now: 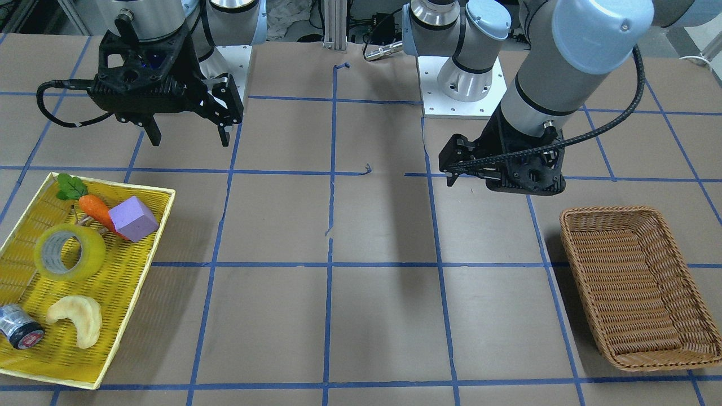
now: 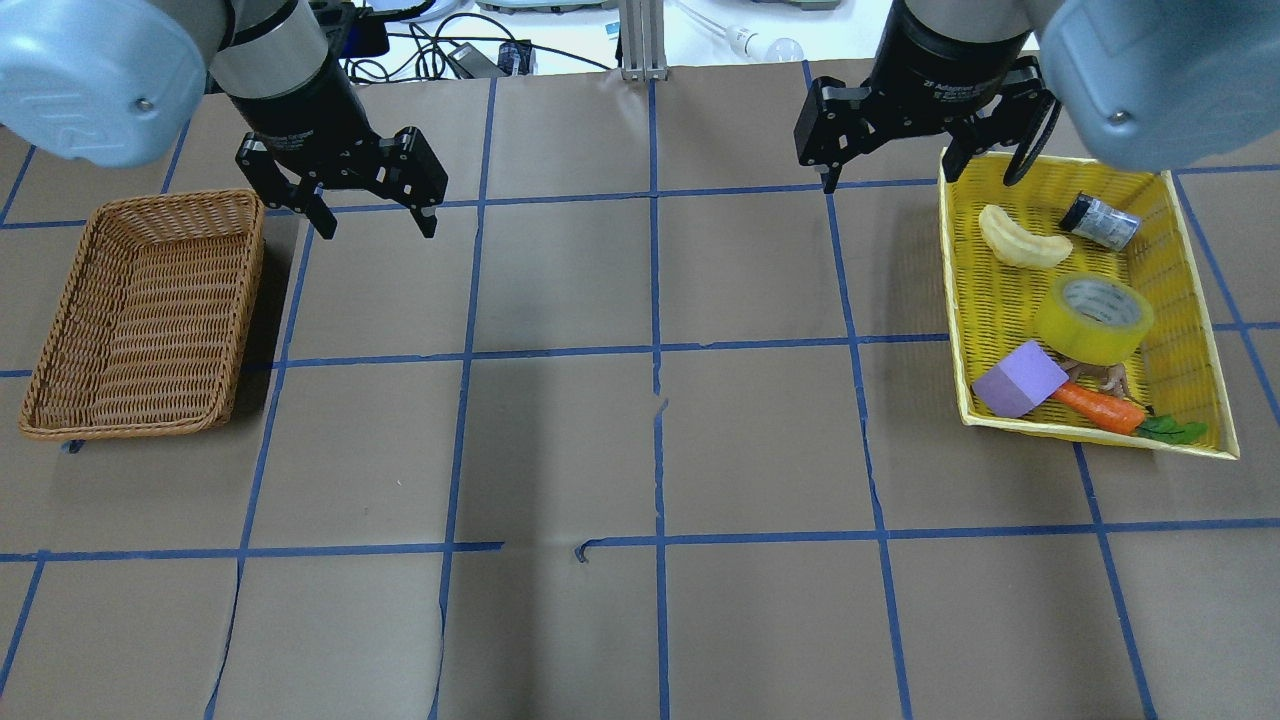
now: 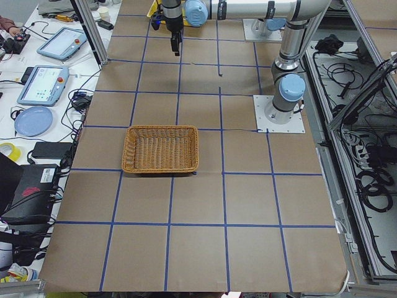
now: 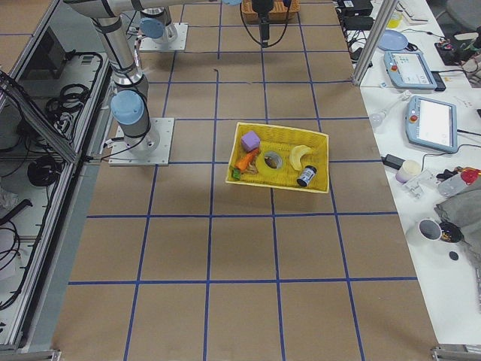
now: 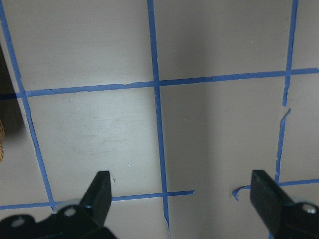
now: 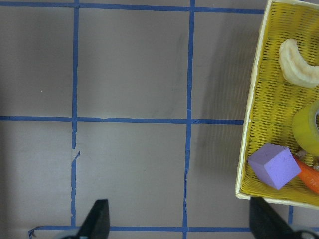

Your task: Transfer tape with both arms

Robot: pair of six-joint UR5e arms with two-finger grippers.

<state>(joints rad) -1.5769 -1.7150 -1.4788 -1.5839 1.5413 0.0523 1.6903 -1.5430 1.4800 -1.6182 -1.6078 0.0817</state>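
Observation:
The tape point(image 1: 93, 256), a yellow roll with a grey-white core, lies in the yellow tray point(image 1: 163, 197); it also shows in the overhead view point(image 2: 1075, 338) and at the right edge of the right wrist view point(image 6: 309, 130). My right gripper point(image 1: 189, 138) point(image 2: 888, 180) point(image 6: 179, 211) is open and empty, hovering above the table beside the tray's long inner side. My left gripper point(image 2: 377, 228) point(image 1: 454, 177) point(image 5: 182, 189) is open and empty, hovering over bare table beside the wicker basket point(image 2: 60, 330).
The tray also holds a purple cube point(image 1: 132, 219), a toy carrot point(image 1: 96, 210), a pale crescent point(image 1: 79, 318) and a small dark cylinder point(image 1: 20, 327). The wicker basket point(image 1: 637, 287) has nothing in it. Brown paper with blue tape lines covers the table.

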